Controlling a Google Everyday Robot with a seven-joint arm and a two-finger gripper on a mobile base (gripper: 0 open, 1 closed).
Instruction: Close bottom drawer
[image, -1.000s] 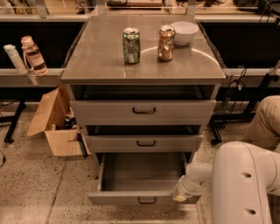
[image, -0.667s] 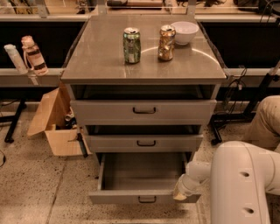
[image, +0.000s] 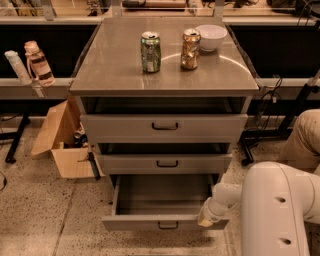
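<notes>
The bottom drawer (image: 165, 221) of the grey metal cabinet is pulled out far, showing its plain grey inside. Its front panel has a small black centre handle (image: 168, 226). My gripper (image: 206, 218) is at the right end of that front panel, touching or just in front of it. My white arm (image: 280, 210) fills the lower right. The middle drawer (image: 165, 163) and the top drawer (image: 164, 127) above stand slightly out from the frame.
On the cabinet top stand a green can (image: 150, 52), a gold can (image: 189, 48) and a white bowl (image: 210, 37). An open cardboard box (image: 61, 141) sits on the floor to the left. Bottles (image: 39, 63) hang on a rail at left. Cables and a stand leg lie at right.
</notes>
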